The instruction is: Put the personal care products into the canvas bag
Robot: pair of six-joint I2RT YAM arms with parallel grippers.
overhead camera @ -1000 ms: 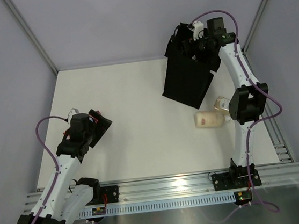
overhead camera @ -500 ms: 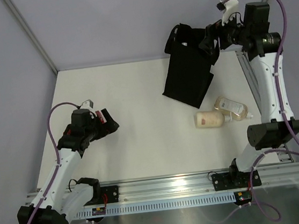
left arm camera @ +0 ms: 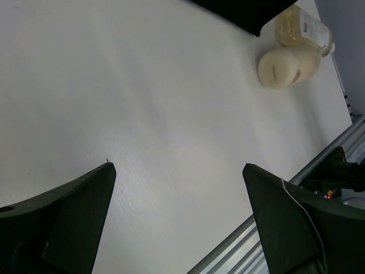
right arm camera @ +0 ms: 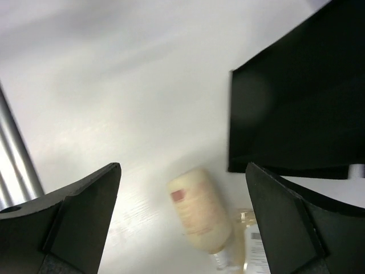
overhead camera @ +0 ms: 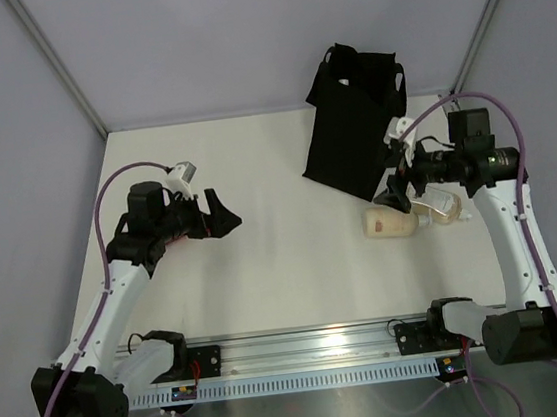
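Observation:
The black canvas bag (overhead camera: 355, 124) stands upright at the back right of the white table (overhead camera: 260, 221), its top open. A beige bottle (overhead camera: 388, 222) lies on its side in front of the bag, with a clear bottle (overhead camera: 437, 206) just right of it. Both also show in the right wrist view, beige (right arm camera: 199, 216) and clear (right arm camera: 251, 251), and in the left wrist view (left arm camera: 288, 65). My right gripper (overhead camera: 397, 187) is open and empty, hovering well above the two bottles. My left gripper (overhead camera: 221, 213) is open and empty at the left of the table, pointing right. A red product shows partly under my left arm.
The bag's lower edge (right arm camera: 296, 91) shows in the right wrist view, close to the bottles. Grey walls enclose the table on three sides. A metal rail (overhead camera: 315, 350) runs along the near edge, also visible in the left wrist view (left arm camera: 268, 240).
My right gripper has come away from the bag's opening, rising and then dropping to well above the two bottles. My left gripper has swung up and to the right.

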